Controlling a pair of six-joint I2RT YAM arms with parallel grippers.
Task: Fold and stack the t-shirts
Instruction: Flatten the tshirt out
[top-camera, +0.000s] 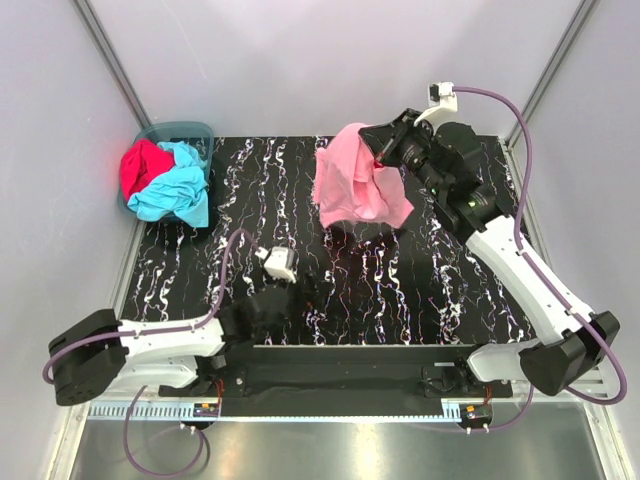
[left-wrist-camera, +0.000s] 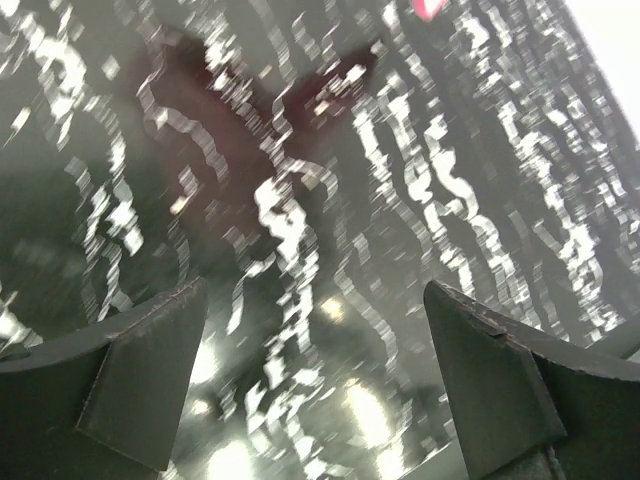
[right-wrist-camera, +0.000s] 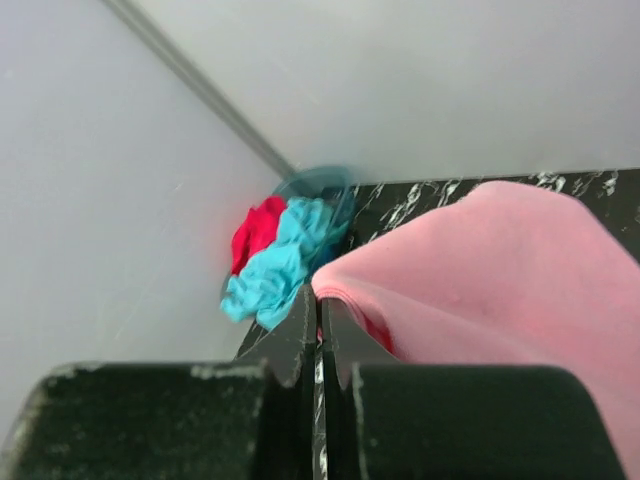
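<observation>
Pink t-shirt (top-camera: 355, 185) over marbled table (top-camera: 400, 290), pale walls (top-camera: 300, 60)

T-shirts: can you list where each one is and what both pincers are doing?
pink t-shirt: hanging from the shut right pincer, above the table
turquoise t-shirt: bunched in the basket, spilling over its rim
red t-shirt: in the basket, beside the turquoise one
left pincer: open, empty, near the table
folded: none yet
</observation>
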